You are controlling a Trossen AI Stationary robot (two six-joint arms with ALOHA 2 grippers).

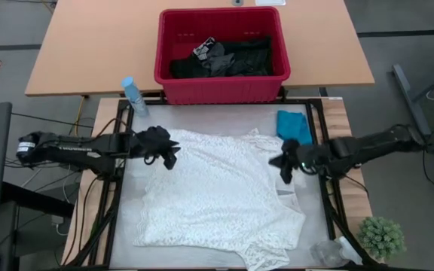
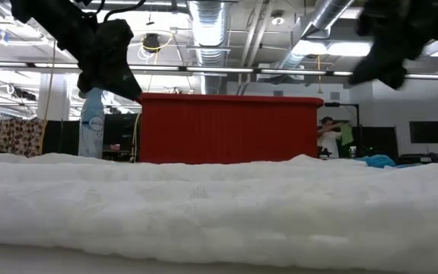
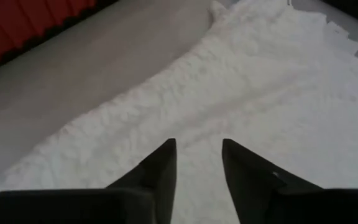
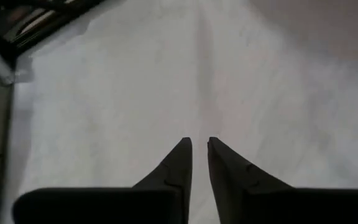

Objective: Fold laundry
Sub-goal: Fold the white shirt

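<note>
A white lacy garment [image 1: 217,192] lies spread flat on the grey mat [image 1: 194,119], with both arms held above it. My left gripper [image 1: 169,156] hangs over the garment's far left part, open, with only white cloth [image 3: 241,93] showing beyond its empty fingers [image 3: 197,143]. Over the garment's right side, my right gripper [image 1: 283,167] stands open by a narrow gap [image 4: 199,140], nothing between the fingers. A small teal garment [image 1: 293,125] lies on the mat's far right corner. Dark garments [image 1: 224,59] lie in the red basket [image 1: 221,89].
The red slotted basket stands beyond the mat's far edge, on a wooden table [image 1: 89,45]. A spray bottle [image 1: 132,95] stands at the far left corner. A small green plant [image 1: 383,237] and a clear plastic item [image 1: 330,252] sit at the near right. A black frame [image 1: 115,188] borders the mat.
</note>
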